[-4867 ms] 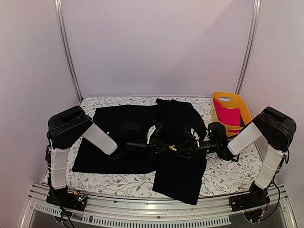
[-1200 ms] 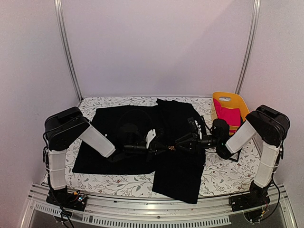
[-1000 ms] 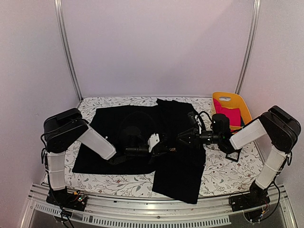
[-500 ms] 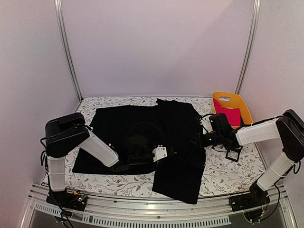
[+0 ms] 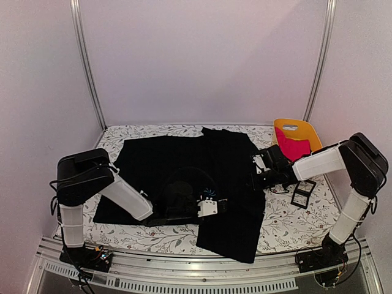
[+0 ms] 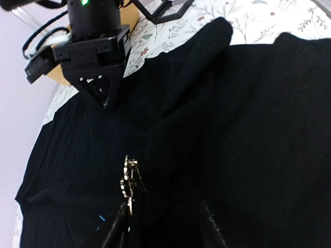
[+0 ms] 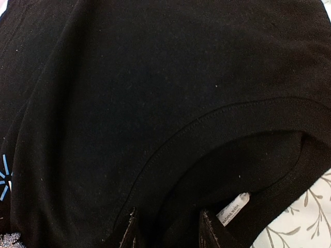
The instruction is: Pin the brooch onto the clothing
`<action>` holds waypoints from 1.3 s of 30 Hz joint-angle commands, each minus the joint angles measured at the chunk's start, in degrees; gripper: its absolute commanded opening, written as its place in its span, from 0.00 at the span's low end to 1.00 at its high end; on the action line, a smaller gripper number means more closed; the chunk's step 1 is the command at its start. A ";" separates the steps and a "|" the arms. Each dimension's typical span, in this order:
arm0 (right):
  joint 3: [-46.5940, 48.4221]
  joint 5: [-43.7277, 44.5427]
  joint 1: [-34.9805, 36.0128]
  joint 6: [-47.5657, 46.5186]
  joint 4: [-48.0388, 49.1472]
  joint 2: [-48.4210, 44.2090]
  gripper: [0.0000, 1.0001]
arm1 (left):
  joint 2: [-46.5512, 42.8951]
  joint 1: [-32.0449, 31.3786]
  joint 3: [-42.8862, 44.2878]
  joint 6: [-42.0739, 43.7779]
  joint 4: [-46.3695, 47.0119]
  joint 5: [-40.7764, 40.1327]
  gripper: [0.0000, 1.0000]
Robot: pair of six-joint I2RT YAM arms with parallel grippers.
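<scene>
The clothing (image 5: 184,165), a black shirt, lies spread over the table. In the left wrist view the brooch (image 6: 129,182), a small silvery-gold ornament, stands edge-up on the black cloth next to a speck of the blue print (image 6: 102,218). My left gripper (image 6: 163,228) is open just behind it, its left fingertip (image 6: 120,222) right beside the brooch's lower end, with nothing between the fingers. From above, that gripper (image 5: 222,205) sits low on the chest by the blue print (image 5: 210,191). My right gripper (image 7: 169,230) is open over the collar (image 7: 217,121) and holds nothing.
A yellow basket (image 5: 312,138) holding a pink garment (image 5: 294,149) stands at the back right. A small black square frame (image 5: 301,195) lies on the floral table cover (image 5: 288,226) right of the shirt. A loose black flap (image 5: 229,236) hangs toward the front edge.
My left gripper has opened and drawn back toward the near edge, leaving the brooch on the shirt. The right arm has pulled away rightward to the collar.
</scene>
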 commanded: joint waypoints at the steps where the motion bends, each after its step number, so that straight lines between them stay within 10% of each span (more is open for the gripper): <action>1: 2.90 1.66 -1.19 -0.77 -2.36 4.03 0.39 | -3.65 -0.93 -0.62 0.31 -1.72 -0.39 0.55; 13: 12.87 3.02 -4.76 -4.74 -3.54 12.15 0.39 | -9.84 -1.33 -2.15 -4.29 -6.08 3.84 0.59; 20: 18.54 2.00 -6.08 -7.97 -5.33 15.94 0.39 | -7.37 -3.54 3.73 -6.99 -26.01 1.89 0.38; 39: 28.29 -8.87 0.12 -15.87 -8.96 15.87 0.33 | -1.97 -6.26 5.93 -9.00 -33.60 10.74 0.45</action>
